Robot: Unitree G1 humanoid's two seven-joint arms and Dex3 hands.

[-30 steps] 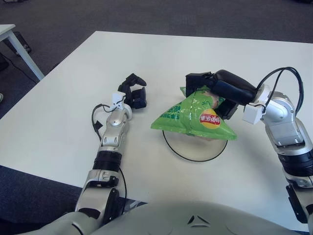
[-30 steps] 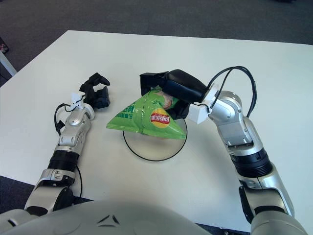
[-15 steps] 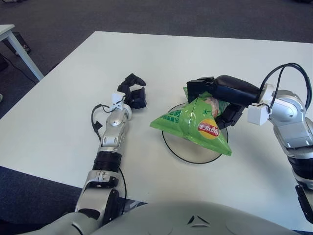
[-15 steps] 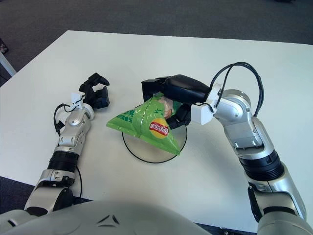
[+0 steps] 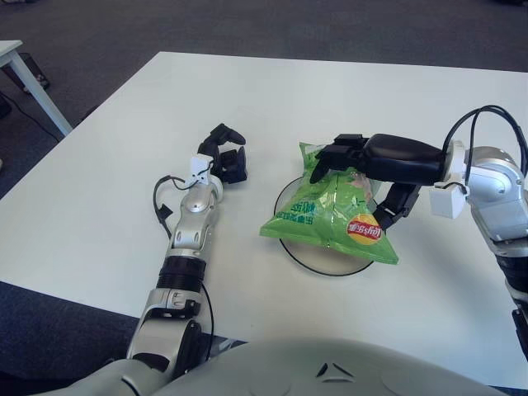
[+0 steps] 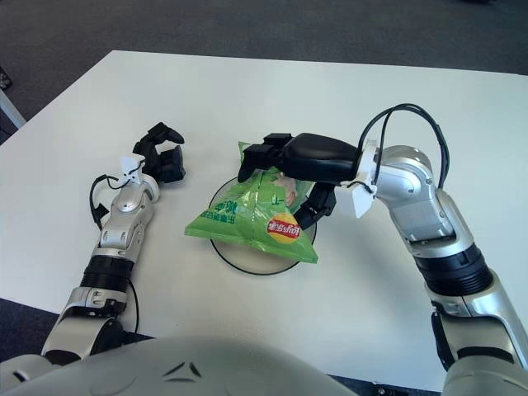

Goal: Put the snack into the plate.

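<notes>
The green snack bag (image 5: 330,219) lies across the round black-rimmed plate (image 5: 286,245) at the table's middle, its red and yellow logo toward me. My right hand (image 5: 355,186) hovers over the bag's far end. Its long fingers (image 5: 338,154) bend down over the bag's upper part, and its thumb points down at the bag's right side. The hand looks open, no longer pinching the bag. My left hand (image 5: 227,157) shows left of the plate with its fingers curled and nothing in them.
The white table (image 5: 99,190) spreads wide on all sides of the plate. Its left and far edges drop to dark carpet. A leg of another white table (image 5: 37,87) stands at the far left.
The right hand lowered the bag from a tilted hanging pose until it lay on the plate. Its fingers then opened over the bag's top. The left arm stayed still.
</notes>
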